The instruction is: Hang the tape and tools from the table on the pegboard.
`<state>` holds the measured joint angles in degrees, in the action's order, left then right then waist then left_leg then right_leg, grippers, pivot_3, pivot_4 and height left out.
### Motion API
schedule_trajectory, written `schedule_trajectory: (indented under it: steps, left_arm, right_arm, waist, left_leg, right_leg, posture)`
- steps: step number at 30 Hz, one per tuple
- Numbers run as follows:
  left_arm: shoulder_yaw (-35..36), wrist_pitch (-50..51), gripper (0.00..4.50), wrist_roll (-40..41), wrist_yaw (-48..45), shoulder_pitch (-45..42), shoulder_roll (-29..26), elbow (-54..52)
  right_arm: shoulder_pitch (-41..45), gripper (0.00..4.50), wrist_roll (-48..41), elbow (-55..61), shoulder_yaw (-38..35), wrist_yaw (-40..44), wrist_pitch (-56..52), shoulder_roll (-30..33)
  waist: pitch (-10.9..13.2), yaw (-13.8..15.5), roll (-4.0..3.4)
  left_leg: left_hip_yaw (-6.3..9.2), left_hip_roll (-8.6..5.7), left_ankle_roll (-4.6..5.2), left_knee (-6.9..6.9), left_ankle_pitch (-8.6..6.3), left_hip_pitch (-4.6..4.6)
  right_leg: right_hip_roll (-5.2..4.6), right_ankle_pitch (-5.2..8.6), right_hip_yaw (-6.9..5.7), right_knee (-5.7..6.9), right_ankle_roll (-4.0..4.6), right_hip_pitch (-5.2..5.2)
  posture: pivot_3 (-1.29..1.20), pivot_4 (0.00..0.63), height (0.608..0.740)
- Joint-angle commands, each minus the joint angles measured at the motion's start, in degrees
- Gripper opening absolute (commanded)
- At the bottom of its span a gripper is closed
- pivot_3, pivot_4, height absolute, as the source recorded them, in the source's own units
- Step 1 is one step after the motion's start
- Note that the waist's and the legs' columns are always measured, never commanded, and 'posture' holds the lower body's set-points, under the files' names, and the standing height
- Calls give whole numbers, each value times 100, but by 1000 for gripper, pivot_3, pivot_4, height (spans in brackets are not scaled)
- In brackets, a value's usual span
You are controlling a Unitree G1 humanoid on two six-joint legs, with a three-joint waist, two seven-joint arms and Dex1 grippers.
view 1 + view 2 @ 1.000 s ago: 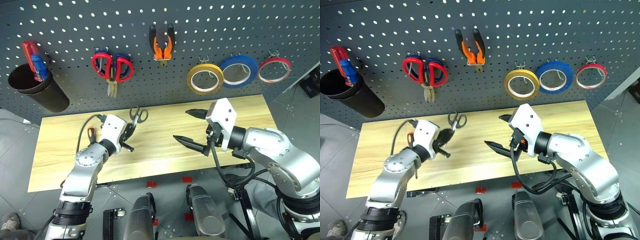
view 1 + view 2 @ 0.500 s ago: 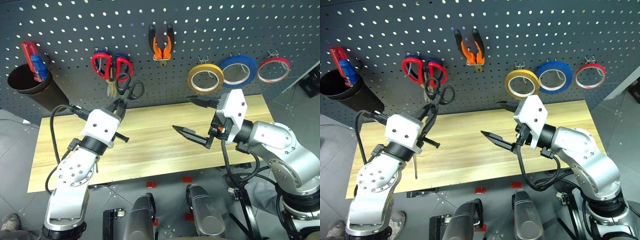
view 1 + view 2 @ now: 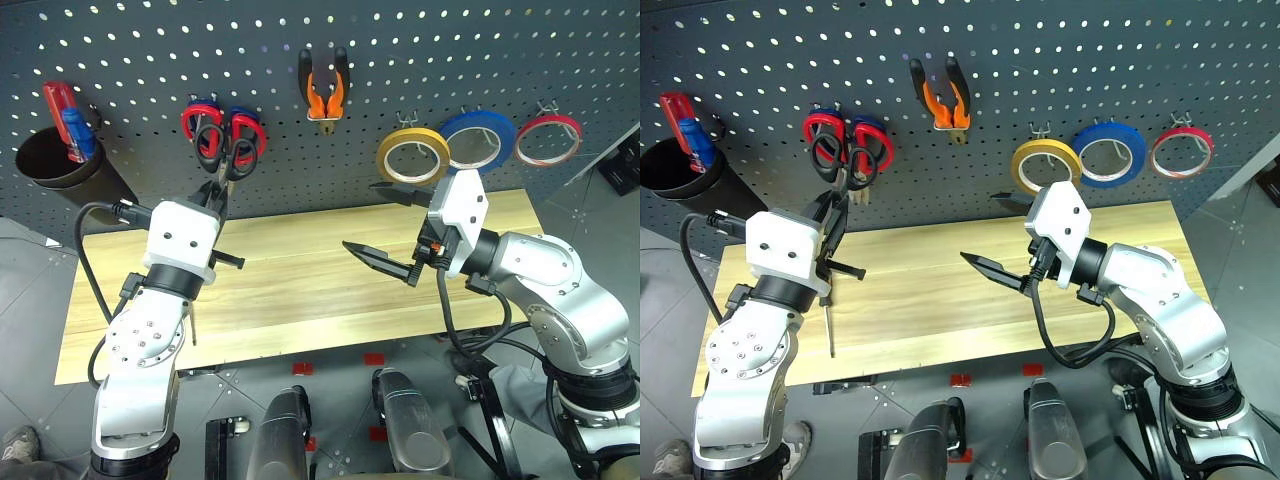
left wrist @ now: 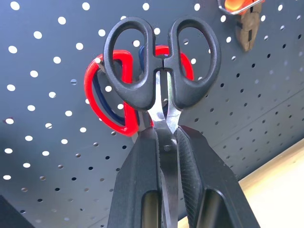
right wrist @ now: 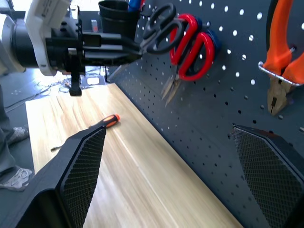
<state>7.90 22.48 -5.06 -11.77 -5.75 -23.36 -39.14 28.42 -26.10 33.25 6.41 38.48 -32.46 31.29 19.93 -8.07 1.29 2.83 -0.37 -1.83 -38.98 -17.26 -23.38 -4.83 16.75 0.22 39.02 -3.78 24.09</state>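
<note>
The left end effector (image 4: pixel 165 156) is clamped on the blades of the black-handled scissors (image 4: pixel 161 66), holding them handles-up against the pegboard (image 3: pixel 140 60), right in front of the red-handled scissors (image 3: pixel 245 135). The right end effector (image 3: pixel 385 228) hangs above the worktop (image 3: pixel 300 290) with its fingers spread wide, holding nothing. The orange-handled screwdriver (image 5: pixel 102 122) lies on the worktop. The pliers (image 3: pixel 324 92) and yellow tape (image 3: pixel 411 157) hang on the pegboard.
</note>
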Motion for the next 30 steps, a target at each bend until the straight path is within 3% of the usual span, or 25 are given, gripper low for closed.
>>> schedule_trajectory:
  steps: [1, 12, 30]
  left_arm:
    - [-85, 11, 239, -174, 33, 24, -4, -590]
    - [45, 395, 239, -386, 128, 239, 120, -1037]
    - [-41, 153, 239, -159, 168, -185, 362, 29]
  right_arm:
    - [0, 4500, 11, 123, -39, 51, 154, -4]
    - [-42, 4500, 46, 32, -20, 131, 243, 3]
    - [331, 4500, 204, -322, 135, 375, 498, -92]
  waist:
    - [0, 2, 0]
    - [-6, 12, 9]
    - [-14, 9, 19]
  left_leg:
    - [0, 0, 0, 0, 0, -1]
    - [0, -1, 0, -3, 1, -2]
    - [-2, -1, -23, -9, 14, -4]
  right_leg:
    - [0, 0, 0, 0, 0, 0]
    - [-1, 0, -2, 3, 0, -1]
    - [-4, -1, -7, 5, 0, -1]
  posture:
    - [-228, 326, 740]
    - [-204, 314, 740]
    - [-232, 313, 740]
